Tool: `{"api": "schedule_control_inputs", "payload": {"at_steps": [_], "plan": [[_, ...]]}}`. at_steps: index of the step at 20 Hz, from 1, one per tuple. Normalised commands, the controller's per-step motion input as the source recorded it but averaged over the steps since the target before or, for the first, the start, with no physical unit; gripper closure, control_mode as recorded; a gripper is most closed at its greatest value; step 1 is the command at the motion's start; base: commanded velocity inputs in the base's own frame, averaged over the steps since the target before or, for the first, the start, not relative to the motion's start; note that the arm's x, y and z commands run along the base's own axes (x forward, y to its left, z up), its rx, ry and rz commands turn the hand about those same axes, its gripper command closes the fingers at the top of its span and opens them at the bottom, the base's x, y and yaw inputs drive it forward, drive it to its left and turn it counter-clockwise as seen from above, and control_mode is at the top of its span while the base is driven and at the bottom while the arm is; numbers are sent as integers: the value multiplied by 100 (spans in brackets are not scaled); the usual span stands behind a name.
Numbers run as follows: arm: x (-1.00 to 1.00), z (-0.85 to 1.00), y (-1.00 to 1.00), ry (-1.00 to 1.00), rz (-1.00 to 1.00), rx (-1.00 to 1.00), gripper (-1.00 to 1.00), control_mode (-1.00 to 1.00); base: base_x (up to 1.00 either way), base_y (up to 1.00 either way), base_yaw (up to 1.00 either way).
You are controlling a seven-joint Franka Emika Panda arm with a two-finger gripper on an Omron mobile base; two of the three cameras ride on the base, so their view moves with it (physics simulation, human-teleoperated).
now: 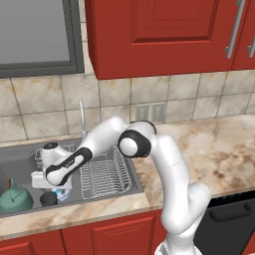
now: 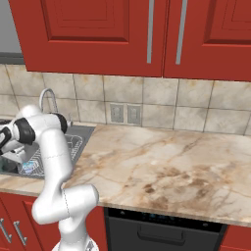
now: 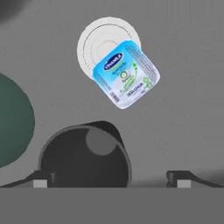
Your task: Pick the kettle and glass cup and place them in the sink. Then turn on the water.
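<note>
Kettle (image 1: 15,197) first, at the left: we see one teal kettle standing upright in the near left corner of the sink (image 1: 20,154), with its dark arched handle up. Just to its right stands one glass cup (image 1: 48,198), dark and upright on the basin floor, and beside that lies one small blue-and-white tub (image 1: 63,194). Further right, still inside the basin, sits one wire dish rack (image 1: 104,177), and one chrome faucet (image 1: 82,117) rises at the far edge behind the arm.

From the left base camera we get most of the basin and the gripper (image 1: 50,182) hanging just above the cup and tub, but we cannot judge its fingers there. The hand camera looks straight down: we see the open mouth of the glass cup (image 3: 85,155) between the two finger tips of the gripper (image 3: 109,181), which stand wide apart and touch nothing, the rounded side of the kettle (image 3: 13,120) at the left edge, and the tub (image 3: 124,72) with its printed lid resting against a white round drain (image 3: 94,39). The right base camera shows the faucet (image 2: 47,98), part of the rack (image 2: 73,147) and a long stretch of marble counter (image 2: 162,166) to the right.
</note>
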Motion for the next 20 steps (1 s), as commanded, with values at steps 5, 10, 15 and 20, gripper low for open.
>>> {"api": "schedule_control_inputs", "payload": {"at_steps": [5, 10, 15, 20], "plan": [[0, 50, -3, 0, 0, 0, -100, -100, 0, 0, 0], [-2, 49, -10, 0, 0, 0, -100, -100, 0, 0, 0], [-13, 38, -14, -6, 0, 0, -100, -100, 0, 0, 0], [-17, 30, -33, -7, 1, 0, -100, -100, 0, 0, 0]]}}
